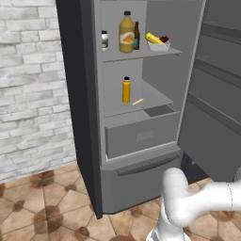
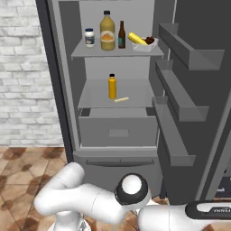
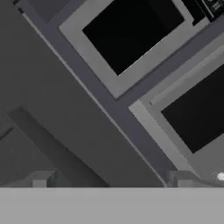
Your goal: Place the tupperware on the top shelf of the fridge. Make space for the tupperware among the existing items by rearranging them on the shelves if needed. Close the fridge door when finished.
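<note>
A: Fridge (image 1: 89, 141) standing open, door (image 2: 198, 113) swung wide to the right.
B: Tub (image 1: 158, 44) on the top shelf (image 1: 141, 54), right end, corn cob and meat inside.
A: Same shelf, from the left: white jar (image 1: 104, 41), big orange juice bottle (image 1: 126, 33), slim brown bottle (image 1: 136, 36) touching or just beside it.
B: Lower shelf (image 2: 135, 97): small orange bottle (image 2: 112, 86), upright.
A: Gripper (image 3: 111, 179) aimed at a dark oven front (image 3: 131, 30), jaws spread wide, gripping nothing.
</note>
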Tool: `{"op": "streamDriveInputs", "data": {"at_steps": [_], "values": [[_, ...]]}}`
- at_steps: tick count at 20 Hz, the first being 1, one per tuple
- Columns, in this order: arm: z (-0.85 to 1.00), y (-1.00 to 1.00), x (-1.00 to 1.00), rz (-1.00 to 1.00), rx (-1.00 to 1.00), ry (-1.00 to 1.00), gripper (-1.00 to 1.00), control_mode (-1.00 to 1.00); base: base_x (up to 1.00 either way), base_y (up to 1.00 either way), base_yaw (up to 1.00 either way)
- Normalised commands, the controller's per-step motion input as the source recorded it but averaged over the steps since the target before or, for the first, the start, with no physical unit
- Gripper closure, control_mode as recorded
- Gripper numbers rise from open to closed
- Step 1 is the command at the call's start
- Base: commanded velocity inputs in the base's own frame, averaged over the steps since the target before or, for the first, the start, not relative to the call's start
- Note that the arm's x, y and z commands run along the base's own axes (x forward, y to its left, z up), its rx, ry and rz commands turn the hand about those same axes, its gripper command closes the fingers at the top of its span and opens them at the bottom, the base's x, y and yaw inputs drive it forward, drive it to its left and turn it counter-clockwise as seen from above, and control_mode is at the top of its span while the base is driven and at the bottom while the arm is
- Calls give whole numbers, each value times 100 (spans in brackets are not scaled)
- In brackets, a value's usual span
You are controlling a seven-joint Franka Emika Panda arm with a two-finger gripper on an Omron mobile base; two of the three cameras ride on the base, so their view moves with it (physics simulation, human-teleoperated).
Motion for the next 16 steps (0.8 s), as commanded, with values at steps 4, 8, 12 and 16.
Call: {"op": "streamDriveInputs", "data": {"at_steps": [4,8,12,16], "values": [[-3,-35,71,21,23,31,-100,-100,0,0,0],[0,62,86,34,12,39,-100,-100,0,0,0],[0,96,51,48,10,38,-100,-100,0,0,0],[-1,100,27,47,10,32,-100,-100,0,0,0]]}}
